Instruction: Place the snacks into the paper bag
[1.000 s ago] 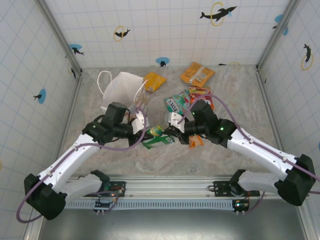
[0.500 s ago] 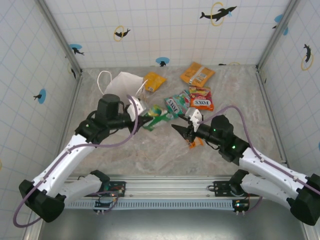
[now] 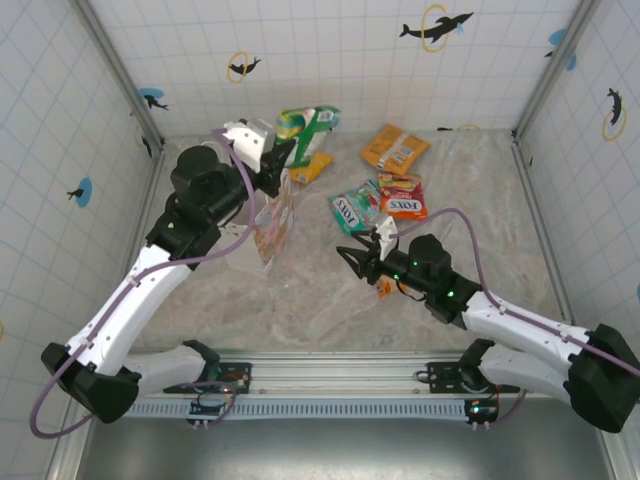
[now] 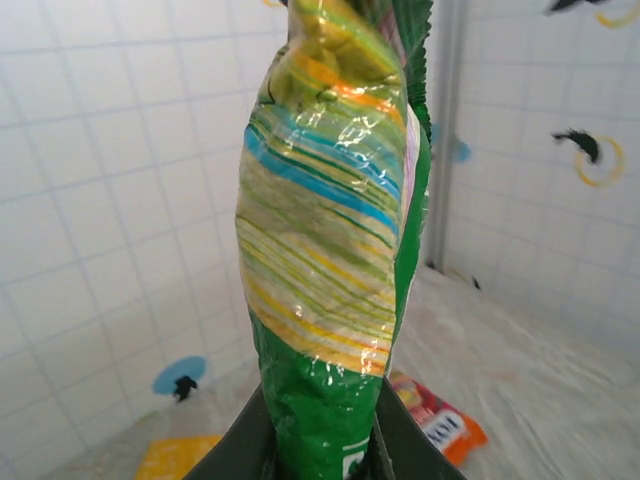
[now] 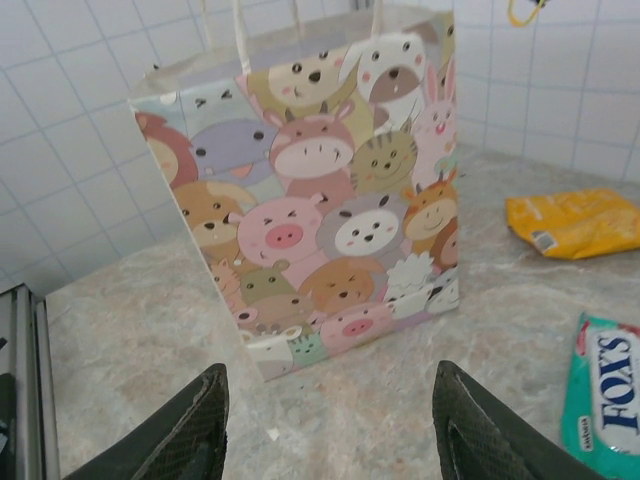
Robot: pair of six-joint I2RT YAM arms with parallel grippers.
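Green packet (image 3: 308,122): held upright by its lower end, clear of the table at the far left, above the far side of the paper bag (image 5: 320,210).
Left gripper (image 3: 282,152): closed narrow around the green packet, raised high near the far wall.
Paper bag: standing upright on the left half of the table, mouth up, handles raised, with its cartoon-animal face turned toward the right gripper (image 5: 335,430).
Right gripper: fingers part open with nothing between them, raised over the table's centre, pointed left at the bag and well apart from it.
Teal packet (image 3: 355,208): flat on the table just beyond the right gripper, touching the red-orange packet (image 3: 403,197) on its right.
Large orange-yellow packet (image 3: 395,147): flat at the far centre, near the wall.
Small orange-yellow packet (image 3: 312,165): just beyond the bag, partly hidden beneath the raised green packet.
Tiny orange packet (image 3: 385,288): on the table close against the right arm's near side.
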